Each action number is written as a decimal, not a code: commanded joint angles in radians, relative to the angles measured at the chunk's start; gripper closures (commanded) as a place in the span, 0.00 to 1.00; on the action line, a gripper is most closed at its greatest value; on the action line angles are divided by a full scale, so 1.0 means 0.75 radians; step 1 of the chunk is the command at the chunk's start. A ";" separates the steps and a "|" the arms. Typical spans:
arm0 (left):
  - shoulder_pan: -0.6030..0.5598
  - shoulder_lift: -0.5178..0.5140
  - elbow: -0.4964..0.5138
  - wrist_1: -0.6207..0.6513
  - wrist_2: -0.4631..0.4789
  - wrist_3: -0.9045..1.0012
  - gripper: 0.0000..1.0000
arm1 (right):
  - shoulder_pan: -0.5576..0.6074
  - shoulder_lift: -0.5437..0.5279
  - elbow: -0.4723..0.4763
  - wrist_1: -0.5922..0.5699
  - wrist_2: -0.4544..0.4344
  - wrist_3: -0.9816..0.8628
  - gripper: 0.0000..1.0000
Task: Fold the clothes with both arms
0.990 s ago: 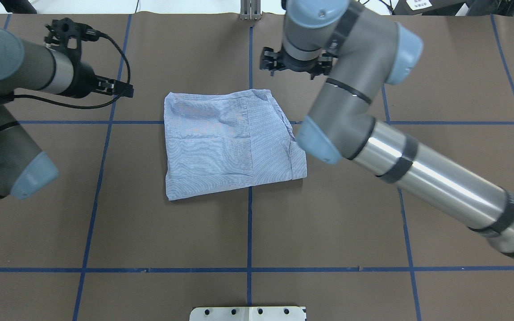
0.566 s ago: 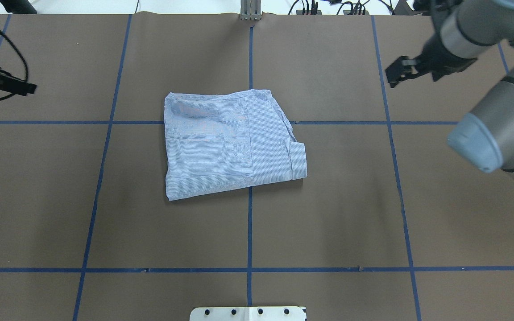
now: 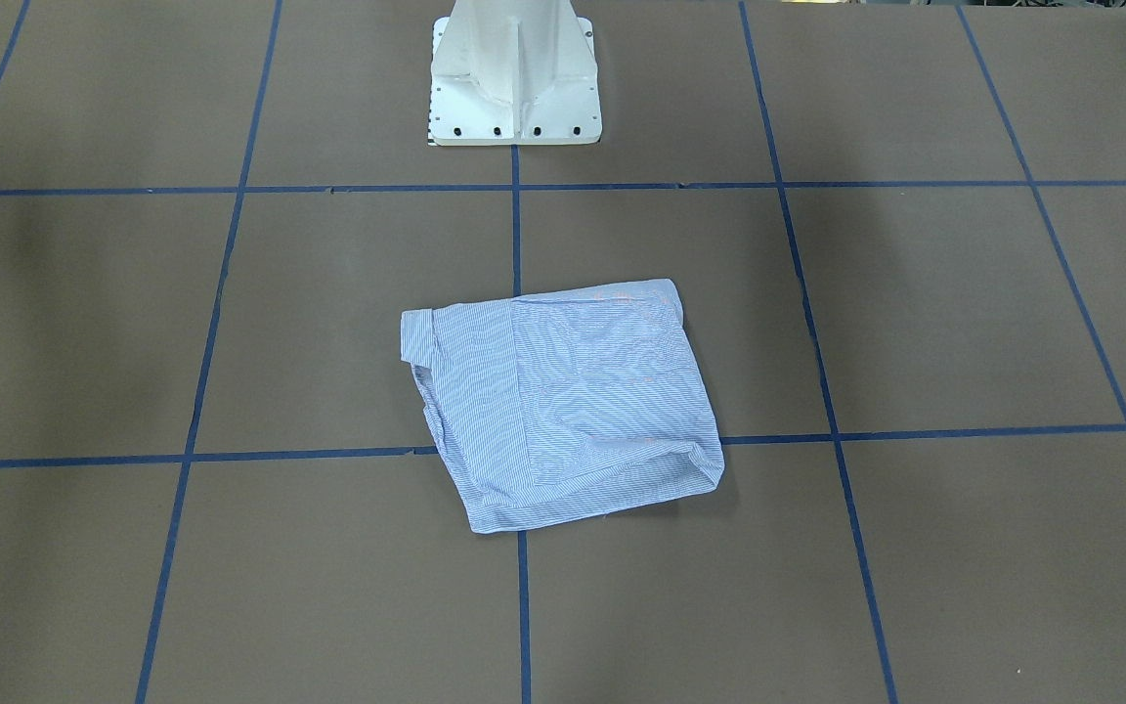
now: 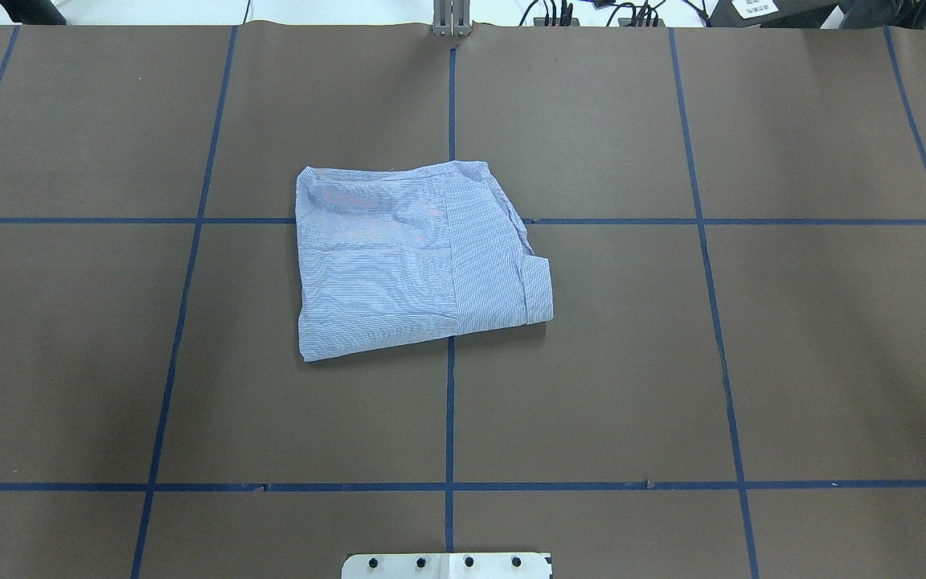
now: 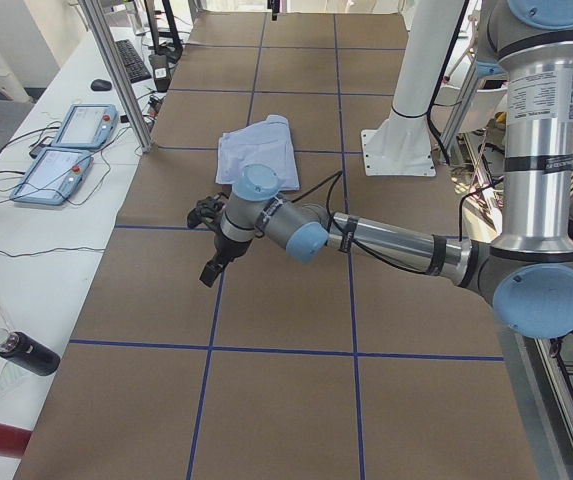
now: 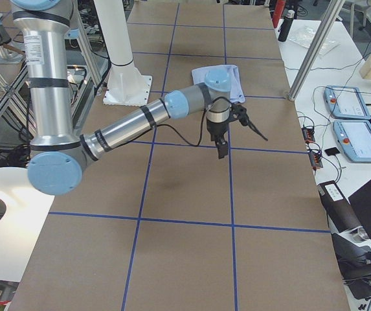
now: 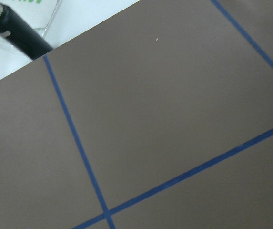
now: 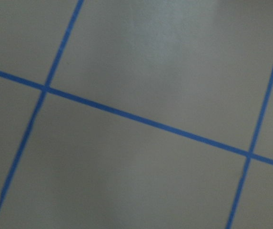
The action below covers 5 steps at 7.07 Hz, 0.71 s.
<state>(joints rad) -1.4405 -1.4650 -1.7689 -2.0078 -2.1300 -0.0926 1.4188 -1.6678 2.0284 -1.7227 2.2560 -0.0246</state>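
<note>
The shirt [image 4: 419, 257] lies folded in a rough square near the middle of the surface [image 4: 672, 362], with nothing touching it. I judge it light, soft and limp, so I'd take it by a thick layered edge. My left hand [image 5: 204, 245] and right hand [image 6: 240, 136] hang well apart from it. Both are spread wide open.

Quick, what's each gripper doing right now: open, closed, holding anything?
Left gripper: open; away from the shirt.
Right gripper: open; also away from the shirt.
</note>
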 commanded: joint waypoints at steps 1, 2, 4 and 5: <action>-0.124 0.031 0.033 0.020 -0.171 -0.001 0.00 | 0.149 -0.258 -0.001 0.008 0.068 -0.100 0.00; -0.125 0.069 0.027 0.034 -0.274 -0.001 0.00 | 0.204 -0.340 -0.005 0.099 0.072 -0.098 0.00; -0.125 0.110 0.025 0.165 -0.285 -0.003 0.00 | 0.235 -0.370 -0.015 0.149 0.070 -0.047 0.00; -0.127 0.113 0.025 0.200 -0.279 -0.016 0.00 | 0.235 -0.360 -0.013 0.153 0.070 -0.011 0.00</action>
<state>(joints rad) -1.5338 -1.3904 -1.7474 -1.8999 -2.3373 -0.0965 1.5905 -1.9388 2.0202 -1.6174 2.3088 -0.0653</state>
